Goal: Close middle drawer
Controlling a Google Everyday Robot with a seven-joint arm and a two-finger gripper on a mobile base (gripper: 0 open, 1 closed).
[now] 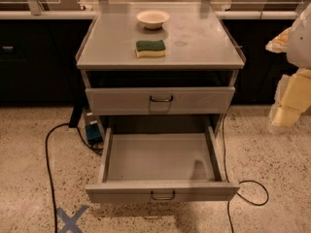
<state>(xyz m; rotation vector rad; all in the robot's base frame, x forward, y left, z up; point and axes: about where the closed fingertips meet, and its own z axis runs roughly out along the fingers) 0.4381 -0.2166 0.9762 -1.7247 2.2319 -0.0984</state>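
Observation:
The middle drawer (162, 191) of the grey metal cabinet (160, 38) is pulled far out toward me. It is wide, shallow and empty inside, with a small dark wire handle (163, 195) on its narrow front panel. The top drawer (160, 101) above it is shut. The lowest drawer is hidden beneath the open one. My gripper (289, 103) shows as a pale cream shape at the right edge of the camera view. It hangs to the right of the cabinet, about level with the top drawer, well apart from the open drawer.
A white bowl (153, 19) and a green-and-yellow sponge (150, 48) lie on the cabinet top. Black cables (48, 169) run over the speckled floor on both sides of the cabinet. A blue tape cross (72, 219) marks the floor at the front left. Dark counters stand behind.

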